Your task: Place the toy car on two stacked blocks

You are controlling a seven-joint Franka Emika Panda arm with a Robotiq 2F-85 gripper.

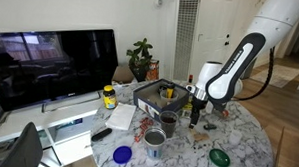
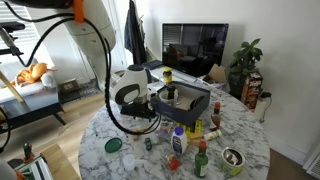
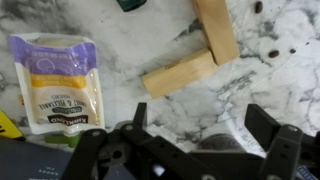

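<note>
Two plain wooden blocks lie flat on the marble table top in the wrist view, one slanted (image 3: 180, 73) and one more upright (image 3: 217, 28). Their ends meet in an L; they are not stacked. My gripper (image 3: 200, 122) hangs above the table just below them in that view, jaws wide open and empty. It shows in both exterior views (image 1: 195, 117) (image 2: 150, 122), pointing down over the middle of the round table. I cannot make out a toy car in any view.
A squeeze pouch (image 3: 57, 82) lies left of the blocks. On the round marble table (image 1: 242, 147) stand a black bin (image 1: 159, 92), a dark mug (image 1: 169, 120), a metal can (image 1: 154, 141), a blue lid (image 1: 123, 153), a green lid (image 1: 220, 156) and bottles (image 2: 178, 140).
</note>
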